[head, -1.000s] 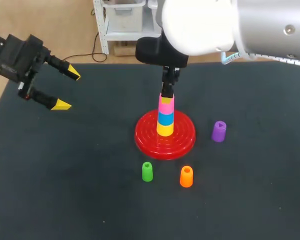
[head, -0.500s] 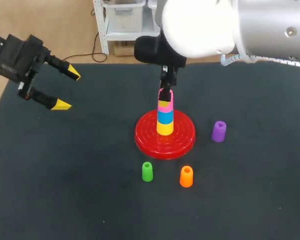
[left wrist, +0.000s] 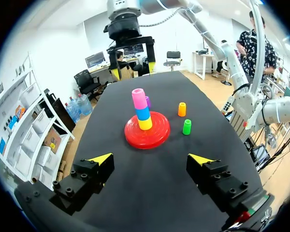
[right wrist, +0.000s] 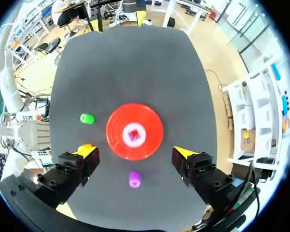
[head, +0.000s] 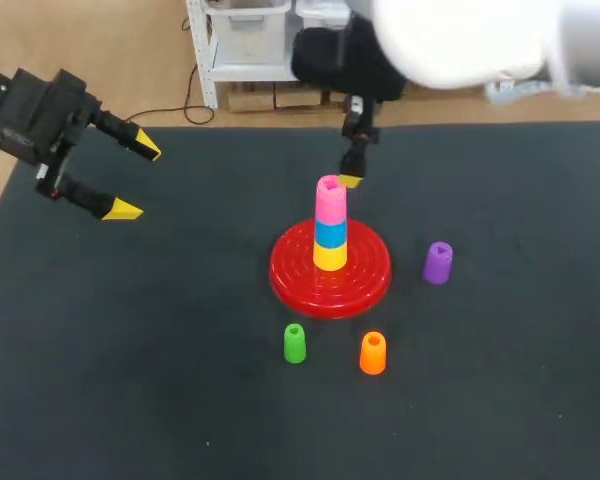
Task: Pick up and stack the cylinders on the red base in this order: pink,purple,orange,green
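Pink cylinder (head: 330, 199) sits on top of the blue cylinder (head: 330, 233) and yellow cylinder (head: 330, 258) on the red base (head: 370, 275). The right tool (right wrist: 135, 151) hangs above it, spread wide and empty. Left tool (head: 137, 180) is wide open too, over the tabletop (head: 180, 380) at its left edge, while the purple cylinder (head: 437, 262), green cylinder (head: 294, 343) and orange cylinder (head: 373, 353) stand loose near the base.

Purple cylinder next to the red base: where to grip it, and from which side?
Grip the small purple plastic cylinder by its side wall, about mid-height, coming straight down from above. It stands upright, hole up, apart from the round red base, so fingers should fit either side. The open right gripper is closest.
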